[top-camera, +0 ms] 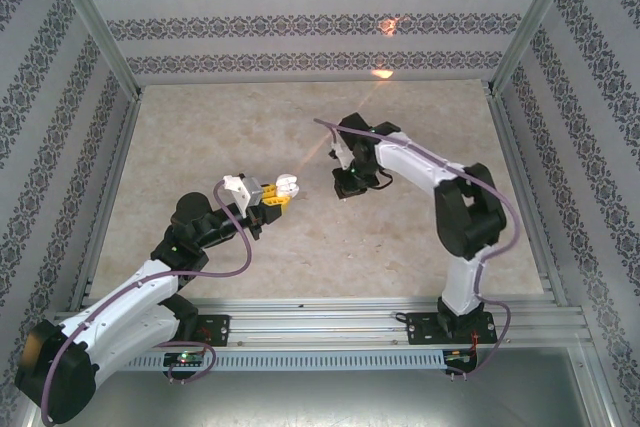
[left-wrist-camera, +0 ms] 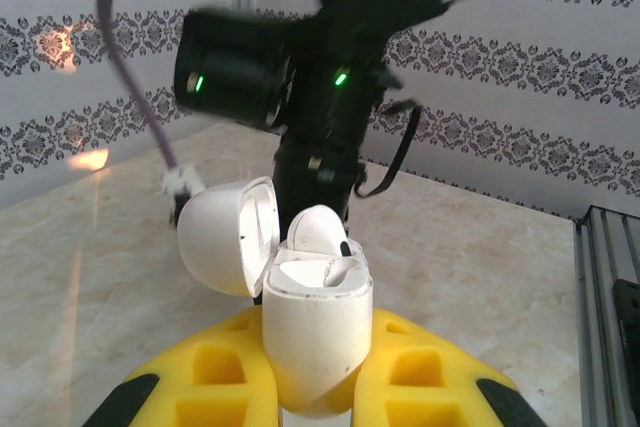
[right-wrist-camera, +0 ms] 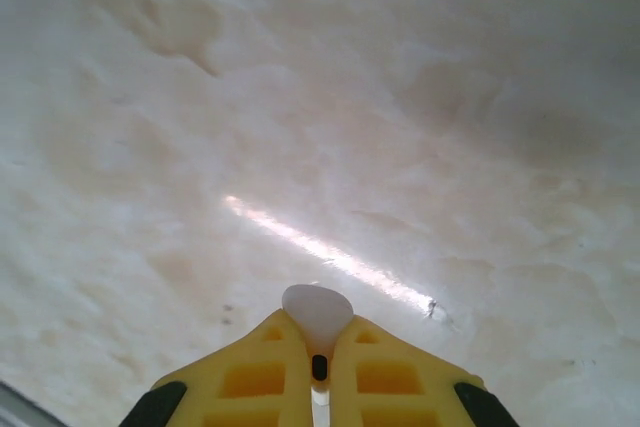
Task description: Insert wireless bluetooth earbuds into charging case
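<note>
My left gripper is shut on the white charging case, held above the table with its lid swung open to the left. One white earbud sits in the case's far socket, its head poking up. In the top view the case sticks out of the left gripper near the table's middle. My right gripper is shut on a second white earbud, whose rounded head pokes out past the yellow fingertips. In the top view the right gripper hangs just right of the case.
The beige marble tabletop is walled by patterned panels and metal posts. A bright light streak lies on the surface under the right gripper. The right arm's black wrist looms right behind the open case.
</note>
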Controlling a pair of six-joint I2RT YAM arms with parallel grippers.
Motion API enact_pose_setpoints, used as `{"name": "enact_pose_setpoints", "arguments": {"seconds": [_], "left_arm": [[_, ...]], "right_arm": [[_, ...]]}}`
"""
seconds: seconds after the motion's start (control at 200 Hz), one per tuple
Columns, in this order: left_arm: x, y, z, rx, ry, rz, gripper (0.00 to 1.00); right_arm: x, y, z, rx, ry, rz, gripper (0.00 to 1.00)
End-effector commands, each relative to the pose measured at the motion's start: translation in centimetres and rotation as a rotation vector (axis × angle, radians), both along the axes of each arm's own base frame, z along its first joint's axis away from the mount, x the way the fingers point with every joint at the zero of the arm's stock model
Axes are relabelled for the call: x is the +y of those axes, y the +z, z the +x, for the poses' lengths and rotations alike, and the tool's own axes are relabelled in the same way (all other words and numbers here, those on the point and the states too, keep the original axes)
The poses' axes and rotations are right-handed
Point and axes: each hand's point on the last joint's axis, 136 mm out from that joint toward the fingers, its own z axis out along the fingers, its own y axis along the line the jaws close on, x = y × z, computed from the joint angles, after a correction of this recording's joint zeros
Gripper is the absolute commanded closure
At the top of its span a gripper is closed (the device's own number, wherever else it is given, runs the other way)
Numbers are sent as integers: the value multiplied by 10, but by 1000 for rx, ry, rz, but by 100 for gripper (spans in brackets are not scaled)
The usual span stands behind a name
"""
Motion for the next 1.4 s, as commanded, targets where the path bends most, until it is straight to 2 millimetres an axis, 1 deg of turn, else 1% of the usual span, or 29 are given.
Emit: {"name": "enact_pose_setpoints", "arguments": {"seconds": [0.0,0.085,0.16,0.295,0.35,0.465,0.535,0.585,0.629,0.794,0.894,1.039,1.394], "left_arm": [[-1,26,-1,-47,-20,-46,100],[-2,33,0,-58,-27,-59,100],[-4,38,0,-65,-37,-71,100],[-7,47,0,-75,-58,-92,100],[-8,51,0,-78,-68,-100,100],[-10,59,-1,-84,-83,-116,100],[-10,61,-2,-85,-88,-124,100],[-10,63,-3,-87,-91,-131,100],[-11,64,-3,-84,-95,-134,100],[-11,67,-4,-81,-101,-146,100],[-11,68,-4,-82,-103,-151,100],[-11,68,-4,-82,-100,-149,100],[-10,72,-4,-90,-95,-163,100]], "right_arm": [[14,58,4,-179,-65,121,95],[21,96,-2,-314,-75,189,95],[28,135,-11,-452,-70,266,94],[47,197,-37,-651,-2,432,94],[55,216,-48,-707,33,494,94],[69,243,-70,-781,108,588,95],[80,249,-81,-802,158,622,95],[86,250,-88,-809,190,631,94],[91,249,-91,-814,211,635,93],[105,246,-99,-821,262,638,93],[108,241,-98,-831,273,621,93],[111,233,-92,-819,261,589,93],[115,221,-89,-798,253,576,93]]}}
